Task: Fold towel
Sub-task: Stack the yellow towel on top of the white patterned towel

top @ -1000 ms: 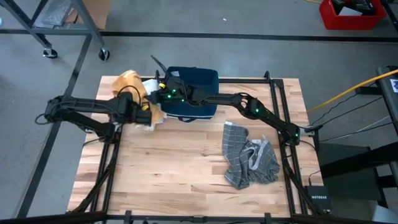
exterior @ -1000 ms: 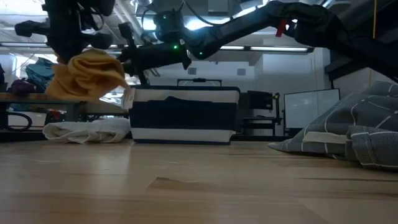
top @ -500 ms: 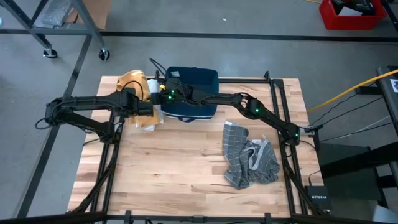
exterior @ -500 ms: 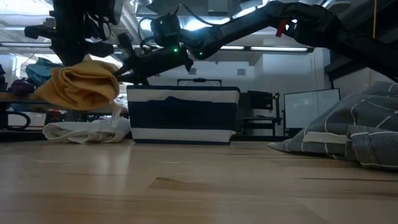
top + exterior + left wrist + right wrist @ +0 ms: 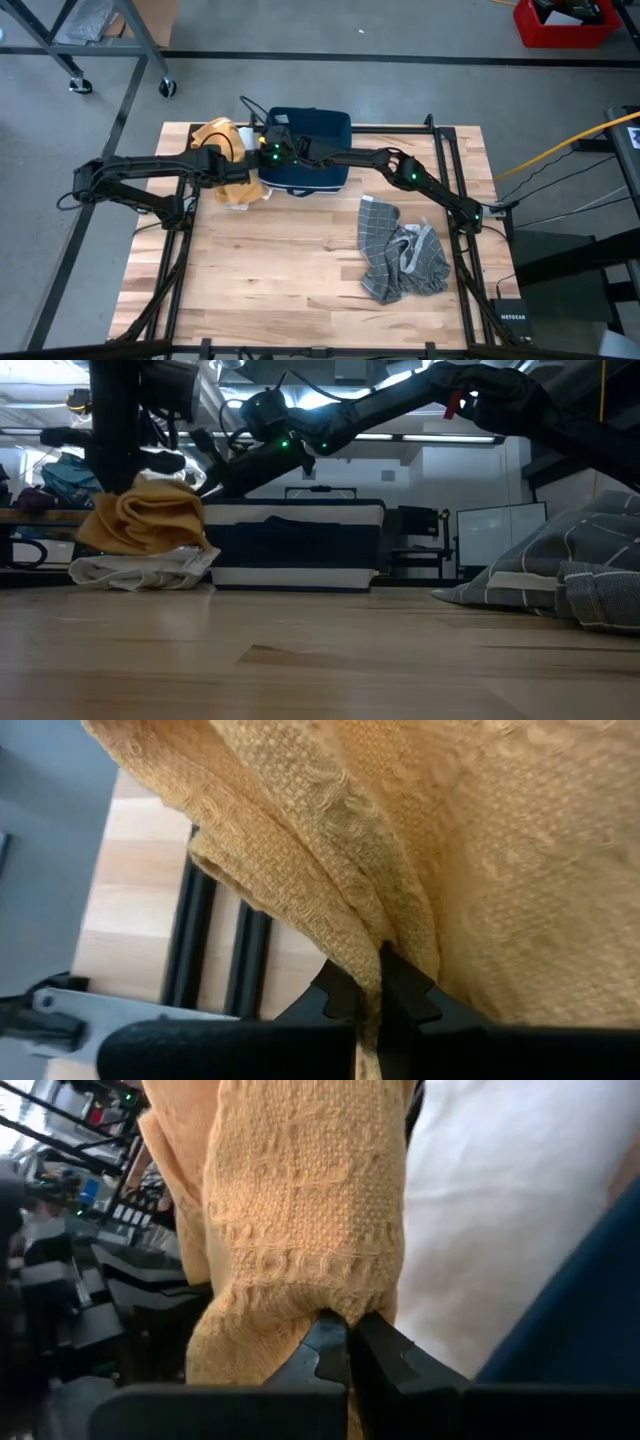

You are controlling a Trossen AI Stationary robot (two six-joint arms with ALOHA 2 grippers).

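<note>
High view: yellow towel (image 5: 213,135) at far left corner of counter (image 5: 300,290), beside navy bin (image 5: 312,150); bundle sits about where it was a second ago. Left gripper (image 5: 238,172) and right gripper (image 5: 252,148) both at it.

Low view: towel (image 5: 150,520) lower now, resting on white cloth (image 5: 140,570) — being set down, not spread.

Left wrist: jaws closed on towel fold (image 5: 400,870).

Right wrist: jaws pinch towel edge (image 5: 300,1230).

Folding seems near done; gray towel (image 5: 400,250) waits.
</note>
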